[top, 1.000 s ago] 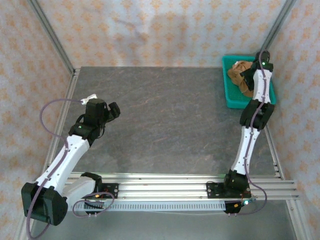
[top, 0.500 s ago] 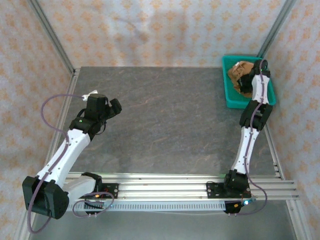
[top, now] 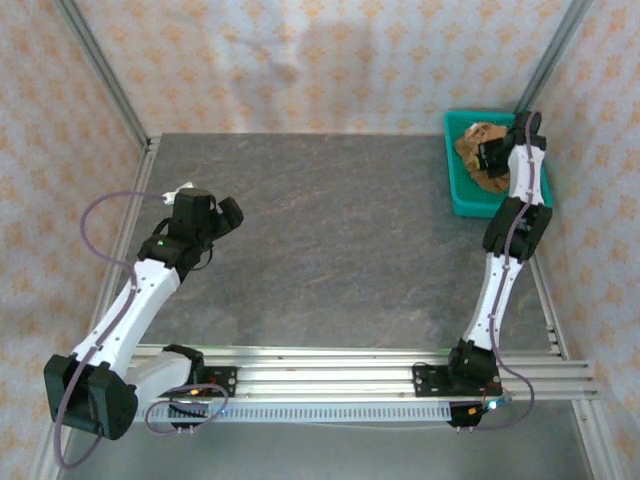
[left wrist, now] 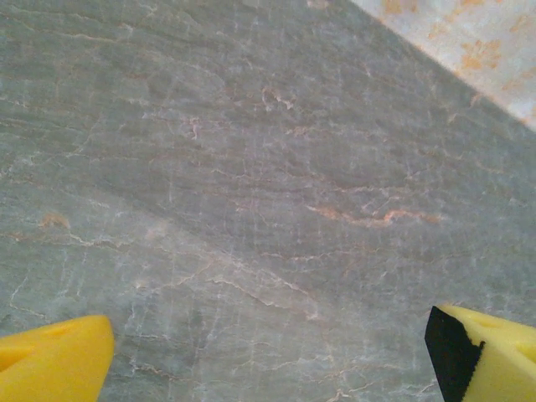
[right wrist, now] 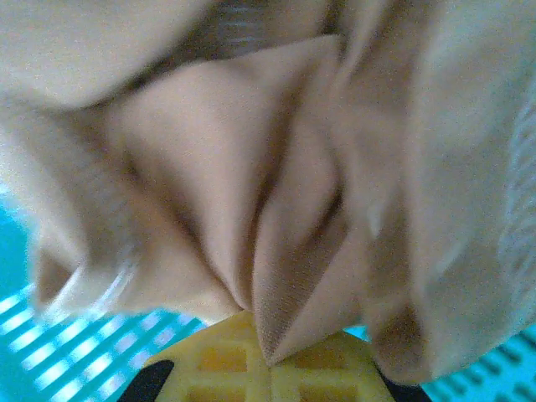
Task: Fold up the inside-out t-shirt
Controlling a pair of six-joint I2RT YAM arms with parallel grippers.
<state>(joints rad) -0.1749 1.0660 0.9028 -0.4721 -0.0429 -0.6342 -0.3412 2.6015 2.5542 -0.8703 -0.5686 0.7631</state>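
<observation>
The t-shirt [top: 478, 140] lies as a crumpled tan heap inside the green basket [top: 470, 203] at the far right corner of the table [top: 340, 230]; it is not spread out at all, so I judge that the folding itself has not begun and the first step is to bring the cloth out onto the open surface.

The right claw [top: 492, 155] reaches down into the basket for this reason; in the right wrist view the claw [right wrist: 268, 364] is pressed together on a fold of the t-shirt [right wrist: 251, 167], and the cloth runs down in a point between the yellow pads [right wrist: 218, 360]. The grip takes only one ridge of the fabric; the rest hangs in loose, soft wrinkles around it, so the heap will probably unroll and trail when it is lifted, and it could catch on the basket rim.

The left claw [top: 228, 215] hangs above the bare left part of the table, well apart from the basket; its fingers stand wide apart, as the left wrist view [left wrist: 268, 352] shows, with nothing between the two pads [left wrist: 50, 360]. I think it waits there, ready to take a second corner once the cloth arrives.
</observation>
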